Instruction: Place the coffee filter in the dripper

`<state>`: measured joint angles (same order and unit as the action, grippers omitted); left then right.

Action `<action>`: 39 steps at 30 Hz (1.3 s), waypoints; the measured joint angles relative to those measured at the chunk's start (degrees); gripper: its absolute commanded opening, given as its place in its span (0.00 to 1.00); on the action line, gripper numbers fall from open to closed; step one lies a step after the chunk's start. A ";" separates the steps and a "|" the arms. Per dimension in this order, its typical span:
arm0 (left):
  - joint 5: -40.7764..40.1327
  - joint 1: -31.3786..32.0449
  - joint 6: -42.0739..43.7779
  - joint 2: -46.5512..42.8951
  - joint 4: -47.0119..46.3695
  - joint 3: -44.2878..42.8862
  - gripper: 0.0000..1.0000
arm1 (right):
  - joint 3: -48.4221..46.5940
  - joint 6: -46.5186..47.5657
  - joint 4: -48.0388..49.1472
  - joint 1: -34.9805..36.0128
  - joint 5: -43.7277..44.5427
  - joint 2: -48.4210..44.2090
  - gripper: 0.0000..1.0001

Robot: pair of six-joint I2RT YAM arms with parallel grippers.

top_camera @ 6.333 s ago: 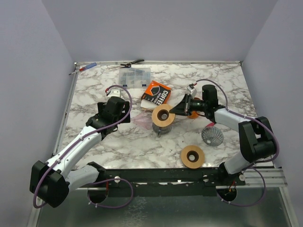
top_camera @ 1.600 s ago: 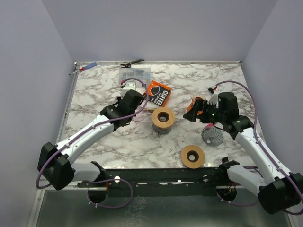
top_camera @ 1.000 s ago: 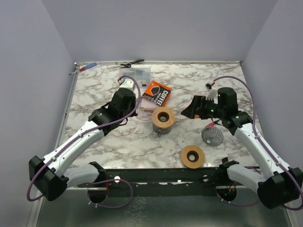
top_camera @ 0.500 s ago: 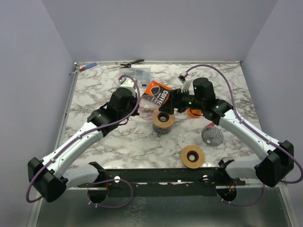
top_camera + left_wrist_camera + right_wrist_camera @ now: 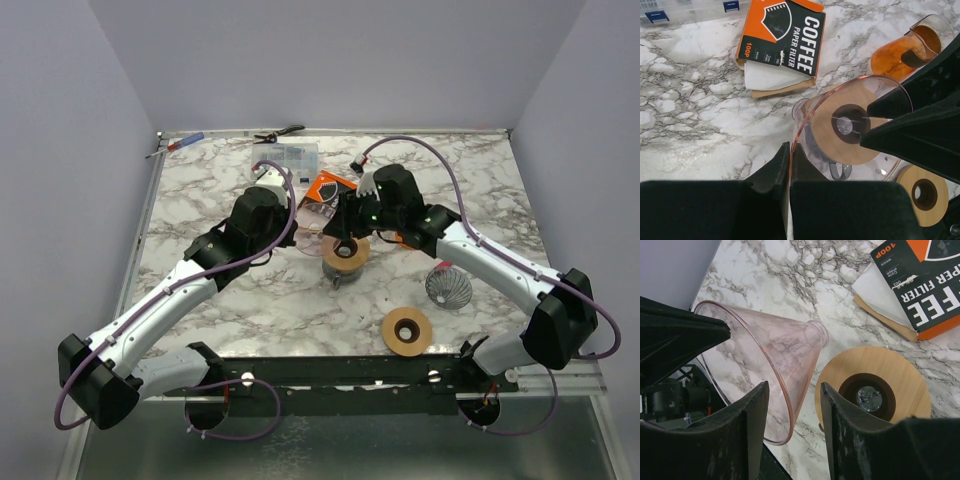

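**Left gripper** (image 5: 790,150): jaws were closed tight on the rim of the dripper (image 5: 830,92). The dripper was a clear, pink-tinted cone, held tilted above the table (image 5: 200,190).

**Right gripper** (image 5: 793,390): jaws stood partly open, one finger on each side of another part of the same rim. No firm clamp on the rim could be seen.

**Dripper position:** its narrow end was close to a wooden collar (image 5: 890,370) on a glass stand.

**Filters** (image 5: 771,75): the white paper filters lay partly inside the orange and black box (image 5: 785,27). They were beyond the collar and apart from the dripper.

**Other items:**
- An orange carafe (image 5: 887,62) stood to the right of the collar.
- A wooden ring (image 5: 407,330) and a wire cone (image 5: 448,287) lay nearer the arm bases.
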<state>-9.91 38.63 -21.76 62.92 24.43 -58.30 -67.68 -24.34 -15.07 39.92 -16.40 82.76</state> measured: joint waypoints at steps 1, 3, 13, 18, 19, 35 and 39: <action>0.24 0.00 0.00 -0.02 -0.04 0.02 0.00 | -0.02 -0.09 0.02 0.17 0.59 0.20 0.46; 0.63 0.00 0.00 -0.04 -0.28 0.09 0.00 | -0.15 -0.07 0.00 0.28 1.31 0.42 0.43; 1.92 0.00 -0.02 -0.98 -1.29 0.98 0.00 | -1.49 -0.09 -0.07 1.03 3.87 1.16 0.25; 2.75 0.00 -0.09 -1.01 -2.03 1.16 0.11 | -1.49 0.31 -1.29 1.27 5.31 1.16 0.10; 2.89 0.00 -0.09 -1.03 -2.36 1.16 0.16 | -1.49 0.37 -1.70 1.27 5.62 1.20 0.06; 5.77 -0.04 -0.20 -2.86 -4.24 1.16 0.99 | -1.49 -0.26 -3.43 1.27 10.40 1.44 0.00; 5.88 -0.04 -0.20 -4.20 -4.79 1.16 0.99 | -1.49 -0.26 -4.90 1.27 12.31 0.50 0.00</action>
<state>-4.03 38.59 -21.96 58.72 19.64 -57.14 -69.17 -24.60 -19.97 41.19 -4.10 83.26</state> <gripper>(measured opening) 0.987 0.027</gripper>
